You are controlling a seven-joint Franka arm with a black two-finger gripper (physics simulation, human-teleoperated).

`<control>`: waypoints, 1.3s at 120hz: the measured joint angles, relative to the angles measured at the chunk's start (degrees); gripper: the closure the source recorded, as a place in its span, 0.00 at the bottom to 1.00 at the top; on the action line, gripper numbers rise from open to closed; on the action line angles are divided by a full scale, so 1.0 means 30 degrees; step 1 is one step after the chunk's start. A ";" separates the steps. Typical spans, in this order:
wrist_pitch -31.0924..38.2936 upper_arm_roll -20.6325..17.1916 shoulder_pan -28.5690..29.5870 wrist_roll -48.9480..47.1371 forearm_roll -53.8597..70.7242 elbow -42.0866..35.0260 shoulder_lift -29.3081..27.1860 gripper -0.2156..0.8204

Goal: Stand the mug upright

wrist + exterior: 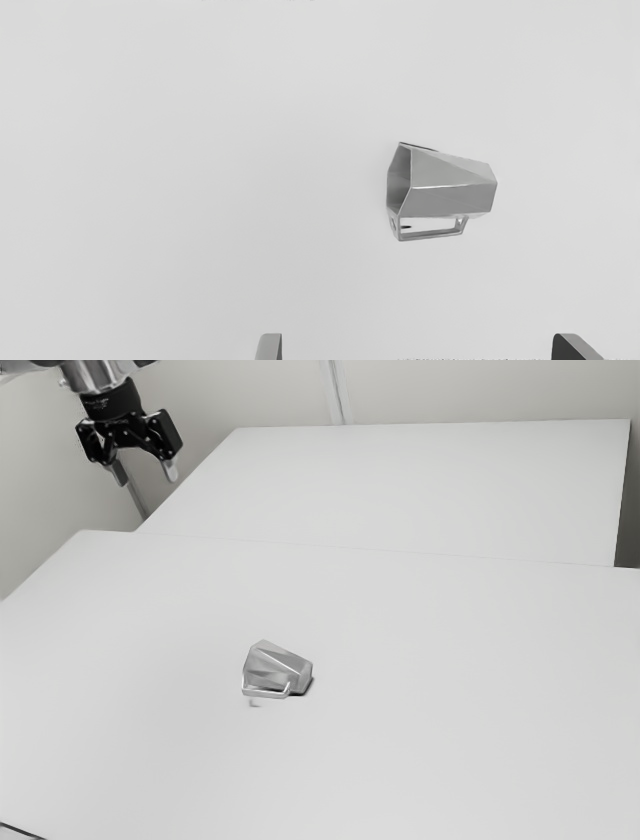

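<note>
High at the exterior view's upper left hangs my gripper [146, 472], well above the table and apart from the mug. A grey faceted mug [280, 668] lies on its side on the white table, its handle out to one side. In the wrist view the mug [450, 187] shows its open mouth at one end and its narrower base at the other. My gripper [416, 347] is open there, its two fingers wide apart with nothing between them.
The white table [420, 760] carries the mug near its middle. Behind it stands a second white surface [400, 485], with pale walls beyond. A dark thin line [20, 830] crosses the exterior view's lower left corner.
</note>
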 joint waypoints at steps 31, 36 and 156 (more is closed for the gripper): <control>0.1831 0.0397 0.0380 -0.0129 -0.1215 -0.1933 0.1179 0.23; 0.2441 0.0866 0.0571 0.0020 -0.2211 -0.3068 0.1311 0.23; 1.0332 0.3251 0.1456 1.9587 -2.4331 -1.9447 0.1497 0.23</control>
